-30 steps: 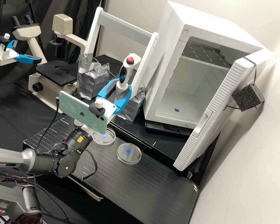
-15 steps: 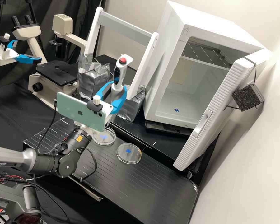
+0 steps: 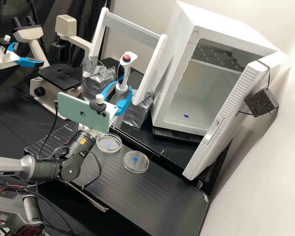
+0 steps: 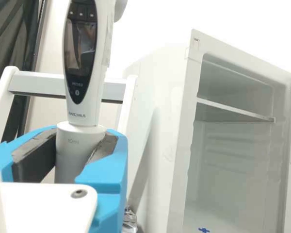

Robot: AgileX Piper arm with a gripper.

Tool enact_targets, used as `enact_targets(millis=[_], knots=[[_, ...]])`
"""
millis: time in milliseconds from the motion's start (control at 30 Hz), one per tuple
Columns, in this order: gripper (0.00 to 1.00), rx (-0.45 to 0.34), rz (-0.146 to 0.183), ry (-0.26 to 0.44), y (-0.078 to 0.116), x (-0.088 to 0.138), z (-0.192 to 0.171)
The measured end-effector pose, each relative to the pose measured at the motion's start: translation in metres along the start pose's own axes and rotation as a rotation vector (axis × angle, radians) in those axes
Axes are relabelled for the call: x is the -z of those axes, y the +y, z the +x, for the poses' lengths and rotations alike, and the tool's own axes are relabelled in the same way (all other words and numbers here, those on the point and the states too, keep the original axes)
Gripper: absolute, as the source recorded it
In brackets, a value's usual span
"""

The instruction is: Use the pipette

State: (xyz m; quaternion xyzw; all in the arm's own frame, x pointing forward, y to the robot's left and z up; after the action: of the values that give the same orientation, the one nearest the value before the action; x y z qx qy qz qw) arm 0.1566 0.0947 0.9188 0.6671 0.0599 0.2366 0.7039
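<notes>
Beside the open cabinet (image 3: 175,62) stood a white frame (image 3: 131,30); nearby lay two dishes (image 3: 137,166), seemingly lidded. The hand (image 3: 123,87) pinched the pipette (image 3: 125,69) upright.

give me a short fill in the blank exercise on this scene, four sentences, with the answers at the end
The gripper holds the pipette in its bright ____ fingers.
The round button at the top of the pipette is ____.
The number of clear round dishes on the bench is ____.
The door of the white cabinet stands ____.

Missing words: blue; red; two; open
</notes>
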Motion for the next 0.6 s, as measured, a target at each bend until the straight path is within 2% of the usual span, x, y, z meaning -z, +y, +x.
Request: enact_targets(millis=[367,600], knots=[[0.0,0.042,0.0,0.005,-0.0053,-0.0027,0.0021],[0.0,0.086,-0.021,0.011,-0.0096,-0.0067,0.0021]])
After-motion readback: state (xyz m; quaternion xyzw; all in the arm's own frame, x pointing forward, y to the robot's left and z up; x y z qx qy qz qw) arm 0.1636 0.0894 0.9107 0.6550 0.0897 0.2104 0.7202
